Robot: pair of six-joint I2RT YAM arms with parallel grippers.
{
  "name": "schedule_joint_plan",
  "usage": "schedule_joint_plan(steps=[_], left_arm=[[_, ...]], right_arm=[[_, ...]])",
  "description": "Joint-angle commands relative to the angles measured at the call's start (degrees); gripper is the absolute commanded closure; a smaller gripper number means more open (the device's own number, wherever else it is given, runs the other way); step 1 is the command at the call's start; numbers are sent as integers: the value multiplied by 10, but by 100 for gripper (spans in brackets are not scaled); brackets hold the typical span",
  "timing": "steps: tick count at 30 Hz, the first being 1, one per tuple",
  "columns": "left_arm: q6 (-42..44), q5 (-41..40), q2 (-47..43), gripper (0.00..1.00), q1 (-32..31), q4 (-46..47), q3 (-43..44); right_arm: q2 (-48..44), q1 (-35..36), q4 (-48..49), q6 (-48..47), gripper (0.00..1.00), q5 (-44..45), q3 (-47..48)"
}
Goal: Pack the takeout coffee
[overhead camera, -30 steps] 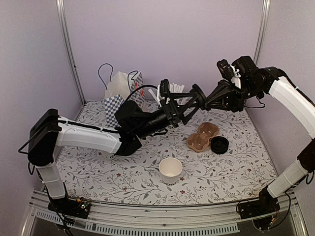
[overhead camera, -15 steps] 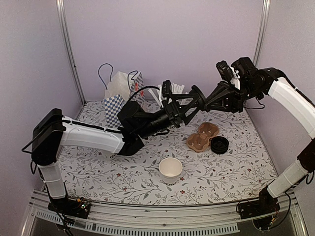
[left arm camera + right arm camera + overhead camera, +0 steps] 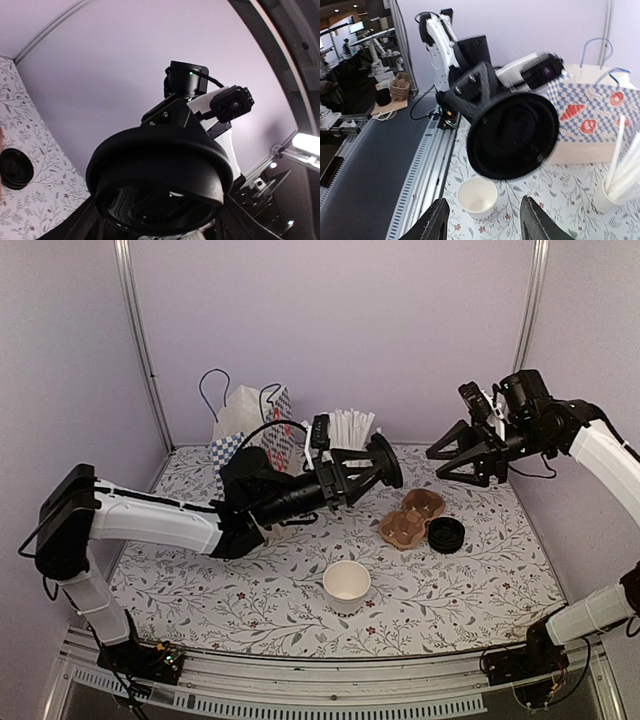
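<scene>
The takeout coffee's white paper cup [image 3: 346, 585] stands uncovered near the table's front middle, also in the right wrist view [image 3: 477, 196]. Its round black lid [image 3: 383, 461] is held in the air above the table's centre, on edge, by my left gripper [image 3: 370, 468], which is shut across its rim. In the left wrist view the lid [image 3: 160, 175] fills the space between the fingers of the left gripper [image 3: 157, 222]. My right gripper [image 3: 446, 462] hangs to the right of the lid, apart from it, open and empty. The right wrist view looks past the open right gripper [image 3: 482, 220] to the lid [image 3: 512, 134].
A brown pulp cup carrier [image 3: 410, 518] and a stack of black lids [image 3: 446, 534] lie right of centre. At the back stand a blue-checked paper bag [image 3: 245, 425] and a cup of white straws [image 3: 345, 430].
My right gripper has let go of the lid, opened and drawn back to the right. My left gripper has closed on the lid and carried it slightly left.
</scene>
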Motion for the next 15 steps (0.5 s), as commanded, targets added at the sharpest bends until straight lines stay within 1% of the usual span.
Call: schedule_joint_plan(steps=[1,3,5,7,8,10,15], left_arm=[[176,7,-97,29,4,-239,12],[265,-14,-129,29,-4,-381,40],[341,-19,-154,29,-19,-511,64],[390,-25,-178,29,-45,-601,76],[403,-35,-185,29,-53,-643,81],[421,-48,-198,30,-66,-712,88],[462,-69,-212,31,-91,-838,129]], right_arm=[[-69,-67,137,74,48,34,-106],[-92,-94,183,93,48,39,-158],[-104,-105,214,100,48,61,-203],[-115,-106,271,109,48,110,-257],[-123,-106,289,125,47,123,-281],[-136,-106,314,114,46,140,-326],[-138,-106,356,117,45,155,-376]])
